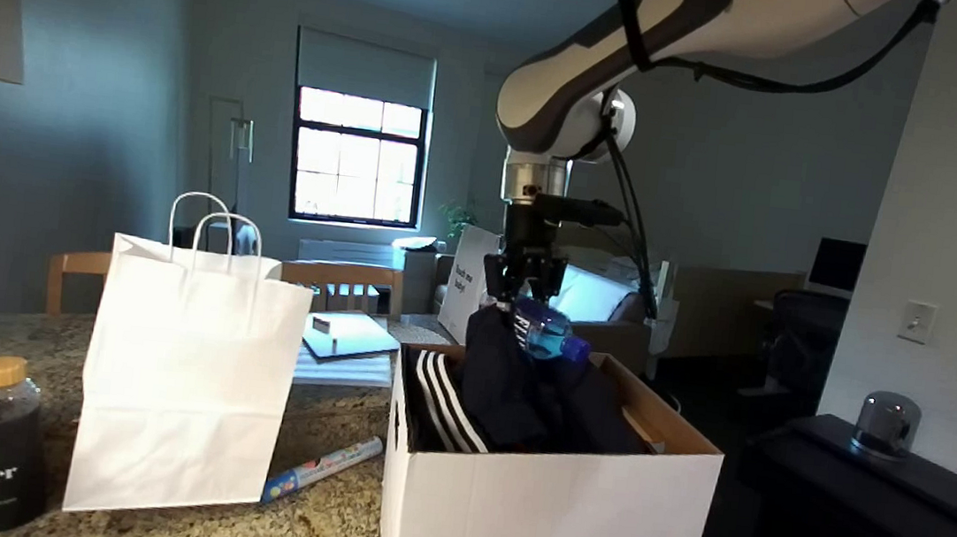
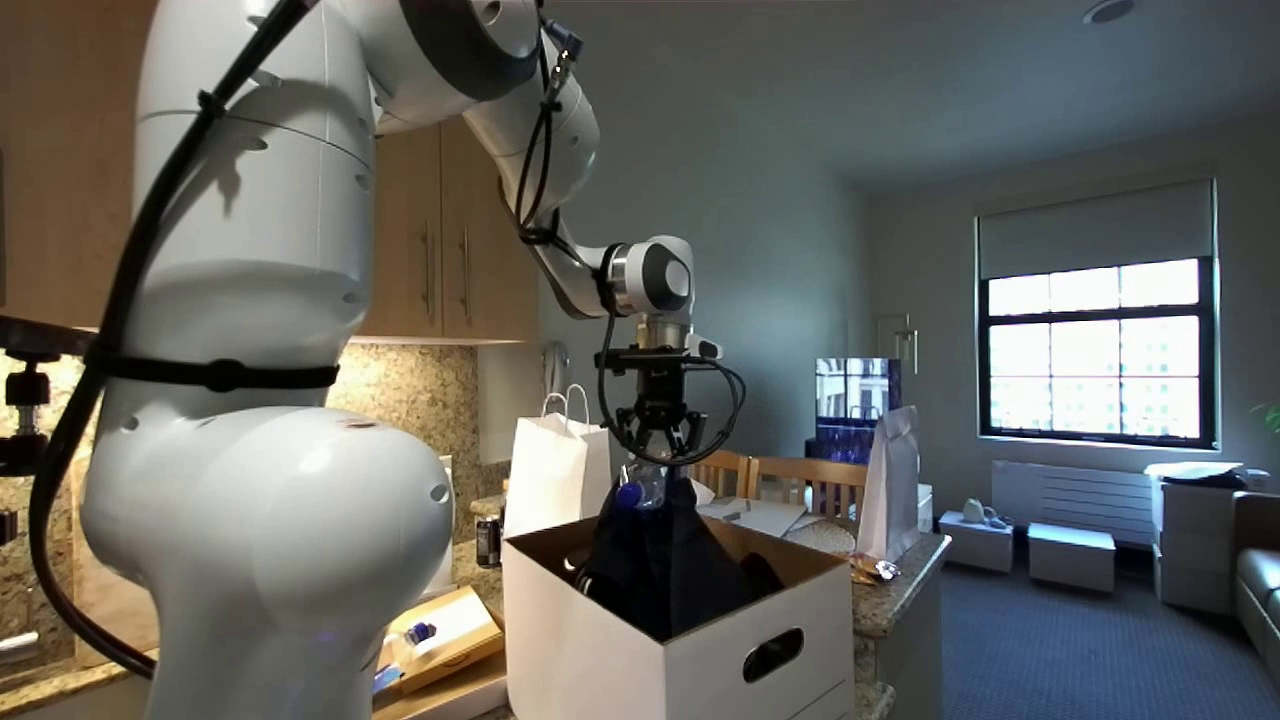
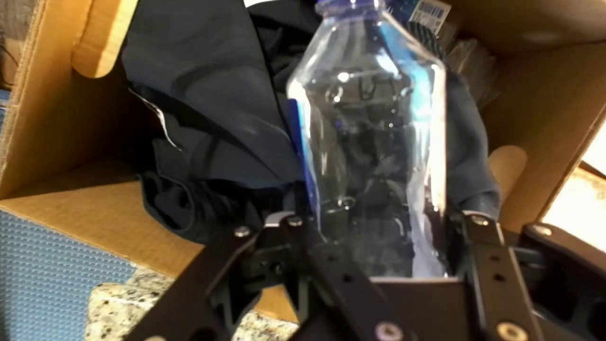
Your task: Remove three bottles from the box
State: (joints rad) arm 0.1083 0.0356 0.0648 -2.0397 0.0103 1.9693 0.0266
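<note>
Fingers (image 3: 484, 246) pinch the bottle (image 3: 371, 142) near its base, long axis shooting to twelve o'clock in the wrist view, neck foremost, above the box (image 1: 545, 520)!

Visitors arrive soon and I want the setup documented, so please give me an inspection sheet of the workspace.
Surface: speckled granite countertop.
Job's things: clear bottle with blue cap, tilted cap-down over the open white box; dark clothing inside; other bottles inside cannot be made out; second blue cap outside the box.
Clutter: white paper bag, tan-lidded jar, printed tube.
Jaws: closed on the clear bottle near its base.
Cables: black, strapped along the arm, some hanging near the jaws.
Surroundings: window with shade partly down; wooden chair.
</note>
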